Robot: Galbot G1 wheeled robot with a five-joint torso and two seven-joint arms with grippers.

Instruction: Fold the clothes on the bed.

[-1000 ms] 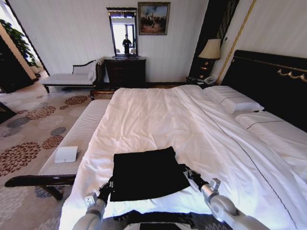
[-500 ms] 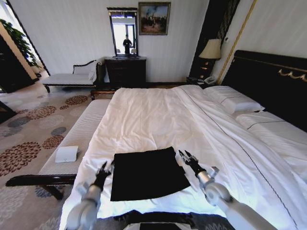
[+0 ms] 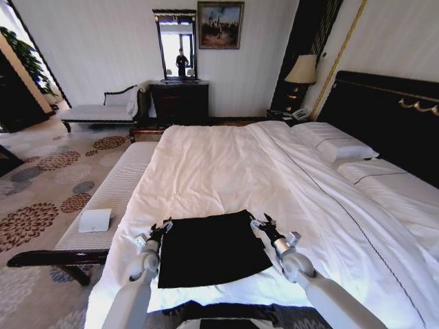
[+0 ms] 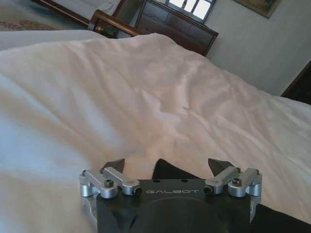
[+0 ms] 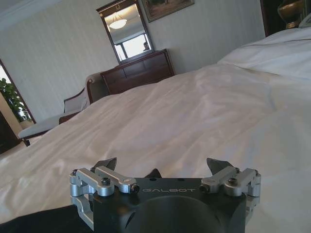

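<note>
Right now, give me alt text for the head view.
A folded black fabric T-shirt lies near the foot of a large white-sheeted bed, with the left pincer and the right pincer open at its two far corners. A pale striped bench stands left of the bed.

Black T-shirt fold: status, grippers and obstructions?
Left gripper open, at the far left corner of the black T-shirt. Right gripper open, at its far right corner. T-shirt folded flat on the bed. Nothing blocking.
</note>
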